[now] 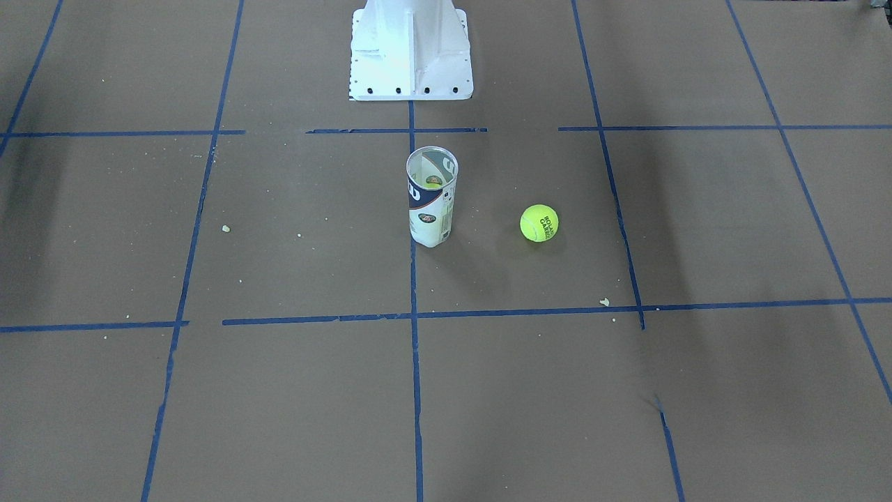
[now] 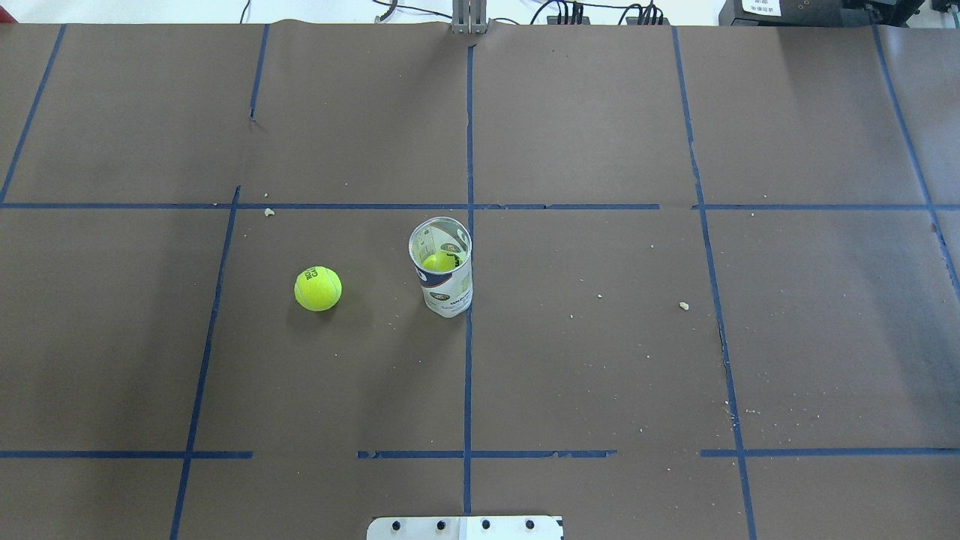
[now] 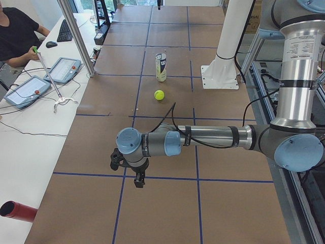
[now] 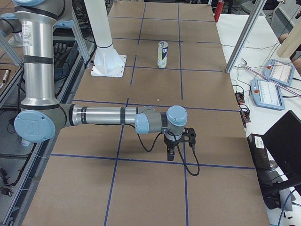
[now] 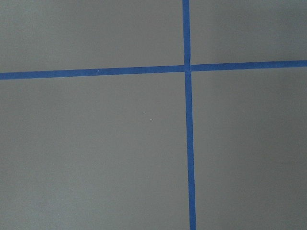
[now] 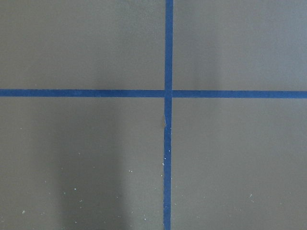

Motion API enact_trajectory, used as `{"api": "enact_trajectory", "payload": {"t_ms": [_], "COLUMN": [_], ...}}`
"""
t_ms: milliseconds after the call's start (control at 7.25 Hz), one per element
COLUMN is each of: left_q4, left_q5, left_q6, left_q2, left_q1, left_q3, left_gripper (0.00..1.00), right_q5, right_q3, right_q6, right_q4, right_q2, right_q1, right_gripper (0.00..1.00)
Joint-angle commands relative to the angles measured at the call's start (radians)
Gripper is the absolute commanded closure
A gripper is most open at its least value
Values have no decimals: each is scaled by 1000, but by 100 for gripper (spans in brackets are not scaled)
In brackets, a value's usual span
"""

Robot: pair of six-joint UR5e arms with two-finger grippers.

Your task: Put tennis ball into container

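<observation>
The tennis ball [image 1: 539,223] [image 2: 318,289] [image 3: 159,94] lies on the brown table cover, a short way to the robot's left of the container. The container [image 1: 432,199] [image 2: 442,274] [image 3: 161,66] [image 4: 162,54] stands upright and uncapped on the centre tape line, with another yellow-green ball [image 2: 439,262] inside it. My left gripper [image 3: 138,180] hangs far from both, near the table's left end. My right gripper [image 4: 170,155] hangs near the right end. Each shows only in a side view, so I cannot tell whether it is open or shut. Both wrist views show only brown paper and blue tape.
The white robot base [image 1: 410,52] [image 4: 108,63] stands behind the container. Blue tape lines [image 2: 469,360] grid the table. An operator [image 3: 18,35] sits by tablets [image 3: 28,91] on the side table, near a metal post [image 3: 76,35] and a red cylinder [image 3: 18,211].
</observation>
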Motion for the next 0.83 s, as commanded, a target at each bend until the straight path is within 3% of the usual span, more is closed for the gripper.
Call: {"api": "enact_trajectory", "payload": {"t_ms": [0,276,690], "left_q4": [-4,3,19], "left_q5": [4,4,-7], "left_q6": [25,4,-512], "left_q2": [-17,-74,-210], "left_q1": [1,39,277], "left_q3": [-24,-97,-316], "left_gripper": [0,0,0], "right_q5": [0,0,0], "right_q3": [0,0,0], "right_q6": [0,0,0], "right_q4": [0,0,0], "right_q2": [0,0,0], "right_q1": [0,0,0], "right_gripper": [0,0,0]}}
